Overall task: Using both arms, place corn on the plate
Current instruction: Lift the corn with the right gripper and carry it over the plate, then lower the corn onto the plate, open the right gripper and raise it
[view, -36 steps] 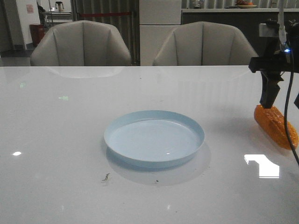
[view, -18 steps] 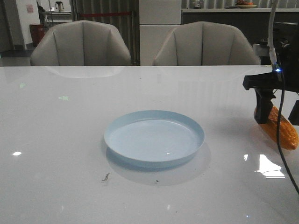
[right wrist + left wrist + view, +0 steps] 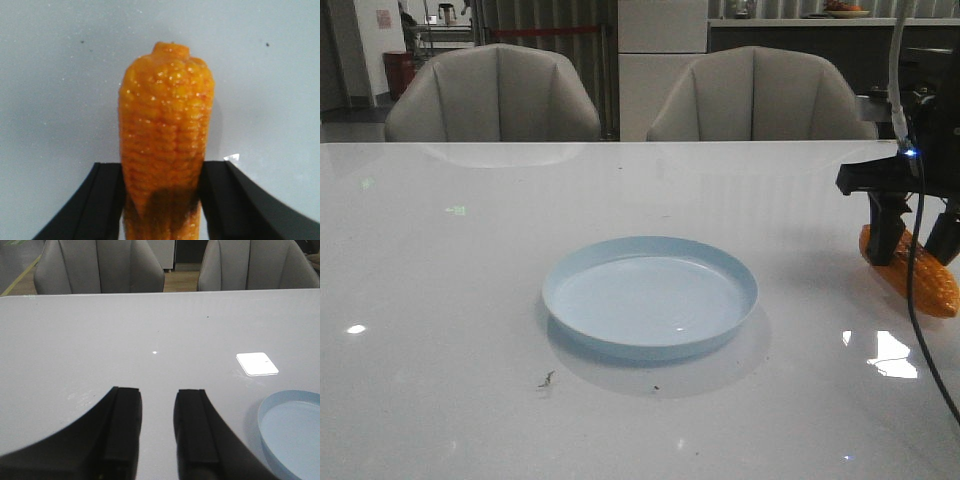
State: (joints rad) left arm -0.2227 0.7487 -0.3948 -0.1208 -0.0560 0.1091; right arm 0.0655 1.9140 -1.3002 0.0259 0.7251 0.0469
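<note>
The orange corn (image 3: 932,288) lies on the white table at the far right, well right of the pale blue plate (image 3: 560,285). My right gripper (image 3: 912,248) is down over the corn's far end, one black finger on each side. In the right wrist view the corn (image 3: 167,115) fills the gap of the right gripper (image 3: 162,200), and both fingers press its sides. My left gripper (image 3: 157,405) is open and empty over bare table, out of the front view. The plate's rim (image 3: 265,415) shows to one side of it.
The glossy white table (image 3: 450,300) carries bright light reflections (image 3: 892,355) near the corn. Two grey chairs (image 3: 495,95) stand behind the far edge. A black cable (image 3: 920,320) hangs from the right arm in front of the corn.
My right gripper has come down and slightly left, from above the corn's far end to straddling it, with the fingers now against its sides. The plate has not moved.
</note>
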